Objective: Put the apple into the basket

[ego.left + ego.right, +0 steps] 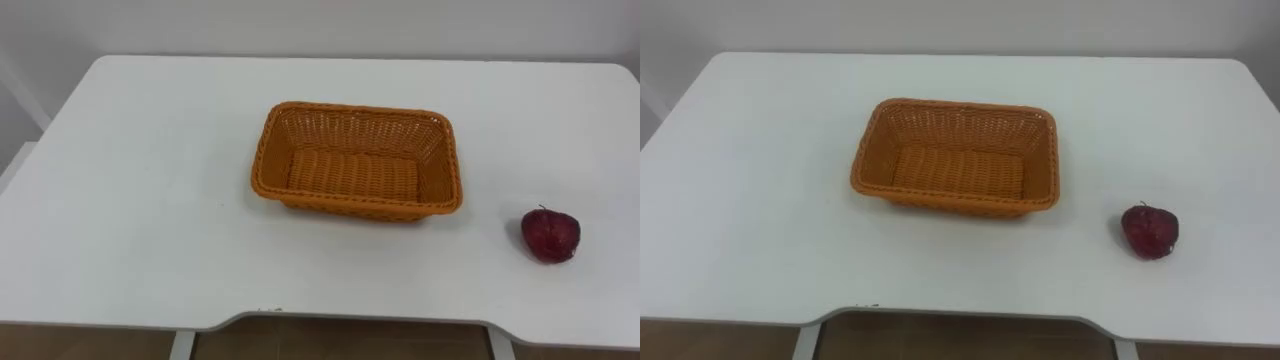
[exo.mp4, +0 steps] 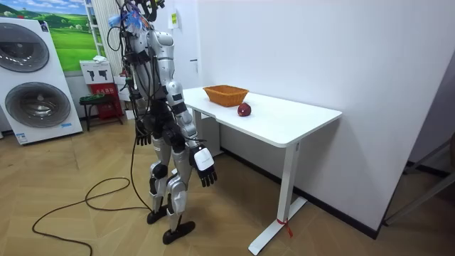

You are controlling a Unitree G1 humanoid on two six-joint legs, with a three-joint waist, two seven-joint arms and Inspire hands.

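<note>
Apple and basket share a white table (image 1: 120,200), the largest thing before the robot, which stands at its front edge. The woven orange basket (image 1: 357,108) sits about the middle of the table, long side toward the robot, and it is empty. The apple (image 1: 550,236) is dark red, stem up, and rests well apart from the basket, toward the table's right edge and nearer the front edge than the back.

It looks firm, round and smooth-skinned, light enough for one hand but likely to roll if nudged. A wrap round its widest part from above or from the side seems the safest hold, and the stem is no place to grip.

In the room view the right hand (image 2: 203,162) and the left hand (image 2: 143,134) hang beside the robot's legs, below the table top, fingers loose and holding nothing.
</note>
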